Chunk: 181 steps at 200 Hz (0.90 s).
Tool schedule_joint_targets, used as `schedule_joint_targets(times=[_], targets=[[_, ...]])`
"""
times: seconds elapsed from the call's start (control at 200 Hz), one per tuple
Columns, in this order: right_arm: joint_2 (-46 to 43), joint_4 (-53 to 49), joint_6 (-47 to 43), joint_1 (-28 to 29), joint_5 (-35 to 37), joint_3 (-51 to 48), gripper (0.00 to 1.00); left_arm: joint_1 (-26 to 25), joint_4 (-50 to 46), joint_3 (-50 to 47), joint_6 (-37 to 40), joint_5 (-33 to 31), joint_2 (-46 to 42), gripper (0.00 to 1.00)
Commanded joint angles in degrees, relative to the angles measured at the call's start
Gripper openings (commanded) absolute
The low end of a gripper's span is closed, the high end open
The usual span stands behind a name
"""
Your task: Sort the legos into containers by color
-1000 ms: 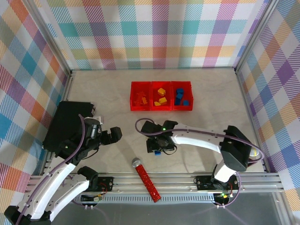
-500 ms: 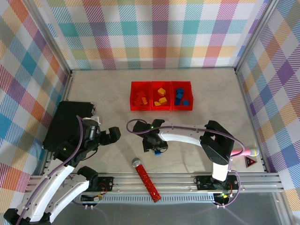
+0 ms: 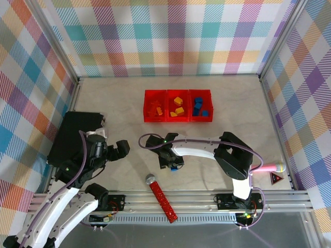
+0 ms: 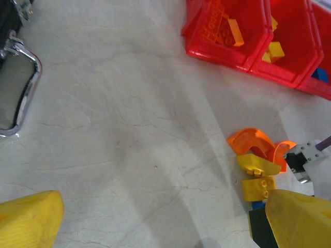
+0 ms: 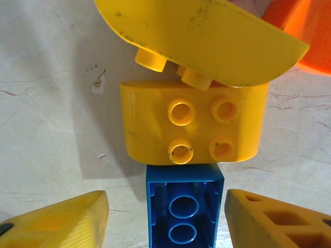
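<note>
Bins (image 3: 178, 106), three red ones in a row, sit far back on the surface (image 3: 243, 103): orange bricks (image 3: 156, 109) left, three yellow bricks (image 3: 179, 110) middle, about three blue bricks (image 3: 198, 107) right. Loose pile (image 4: 256, 170) nearer: two orange arches, two yellow pieces, one blue brick (image 5: 184, 206). Right end effector (image 3: 173, 165) stands half open around that blue brick. Left end effector (image 3: 123, 150) gapes wide, holding nothing, beside black case (image 3: 72, 137). Bare room lies between pile and bins; red stick (image 3: 161, 199) lies by the near edge.
</note>
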Motion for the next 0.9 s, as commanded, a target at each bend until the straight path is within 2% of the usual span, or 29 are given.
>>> schedule_joint_targets(times=[0.0,0.48,0.705,0.9], targets=[[1.2,-0.2,-0.9,-0.5,-0.4,-0.5,0.59,-0.2,-1.7,0.6,-1.1,-3.1,-2.2,1.0],[1.9,1.9,-0.3,-0.9,-0.6,-4.4,0.51,-0.6,-1.6,0.2,-1.3,-3.7,-3.0,1.0],[0.5,0.4,-1.0,-0.9,-0.1,-3.9,0.39,-0.8,-1.4,0.1,-1.3,-3.2,-2.8,1.0],[-5.4,-3.2,-4.9,-0.9,-0.4,-1.0,0.32,-1.1,-1.3,0.1,-1.3,-3.5,-2.5,1.0]])
